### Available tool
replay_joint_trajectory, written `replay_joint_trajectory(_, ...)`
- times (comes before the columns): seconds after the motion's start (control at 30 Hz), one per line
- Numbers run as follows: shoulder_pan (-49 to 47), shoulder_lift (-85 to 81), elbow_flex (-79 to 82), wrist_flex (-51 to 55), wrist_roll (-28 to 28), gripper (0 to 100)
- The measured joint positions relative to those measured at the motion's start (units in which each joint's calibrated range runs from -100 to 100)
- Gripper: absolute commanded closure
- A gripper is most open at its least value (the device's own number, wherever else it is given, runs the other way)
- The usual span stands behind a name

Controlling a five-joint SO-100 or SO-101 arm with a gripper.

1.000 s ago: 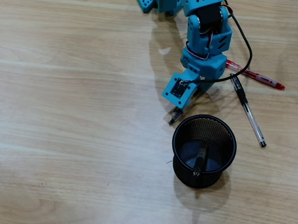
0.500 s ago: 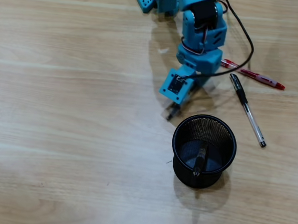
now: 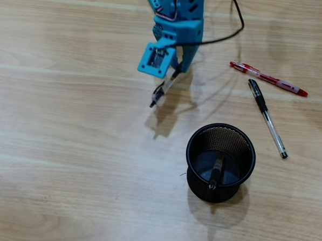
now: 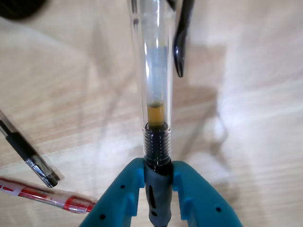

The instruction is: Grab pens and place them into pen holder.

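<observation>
My blue gripper is shut on a clear pen with a black grip and holds it above the table, up and left of the black mesh pen holder. In the wrist view the jaws clamp the pen's black grip, and its clear barrel runs up to the top edge. One dark pen stands inside the holder. A red and white pen and a clear black-capped pen lie on the table at the right. Both also show at the wrist view's lower left, the red one and the black one.
A black cable runs from the arm across the top of the wooden table. The holder's dark rim shows at the wrist view's top left corner.
</observation>
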Motion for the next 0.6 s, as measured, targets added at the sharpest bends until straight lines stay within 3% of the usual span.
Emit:
replay_joint_trajectory(0.23,3.8,-12.3,-7.5,0.0,6.7,98)
replay_joint_trajectory(0.47,2.9,-14.6,-23.0,-0.2,7.6,98)
replay_joint_trajectory(0.6,0.3,-14.7,-27.3,-6.5,7.6,98)
